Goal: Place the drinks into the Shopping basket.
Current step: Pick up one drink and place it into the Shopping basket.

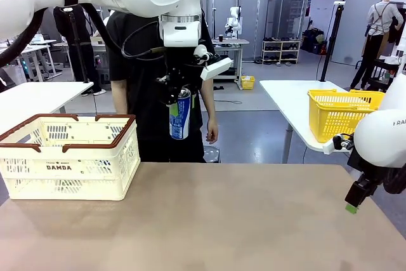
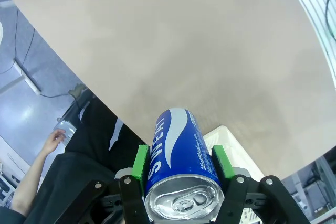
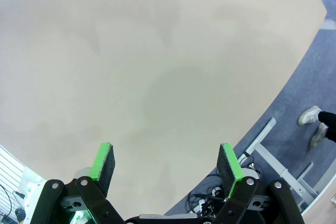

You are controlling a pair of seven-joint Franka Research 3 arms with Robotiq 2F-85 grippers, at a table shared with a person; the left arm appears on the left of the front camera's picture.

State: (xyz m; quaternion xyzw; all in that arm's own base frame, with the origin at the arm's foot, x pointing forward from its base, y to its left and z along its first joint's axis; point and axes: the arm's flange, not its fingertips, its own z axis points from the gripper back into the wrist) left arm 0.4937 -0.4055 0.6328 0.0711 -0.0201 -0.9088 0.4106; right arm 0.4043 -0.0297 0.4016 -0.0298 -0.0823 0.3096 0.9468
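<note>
My left gripper (image 1: 177, 109) hangs high over the table's far middle, shut on a blue drink can (image 1: 181, 115) with white lettering and a silver top. In the left wrist view the same blue can (image 2: 177, 156) sits between the green pads (image 2: 139, 161), silver lid toward the camera. The cream Shopping basket (image 1: 70, 172) with a reddish-brown rim stands at the table's left, well left of and below the held can. My right gripper (image 1: 353, 206) hovers low at the right table edge; its green fingertips (image 3: 103, 165) stand wide apart over bare tabletop, open and holding nothing.
A person in black stands at the far side behind the held can, one hand (image 1: 211, 132) hanging down. A yellow mesh basket (image 1: 339, 113) sits on a separate white table at the right. Bare tan tabletop (image 1: 241, 220) spreads between basket and right gripper.
</note>
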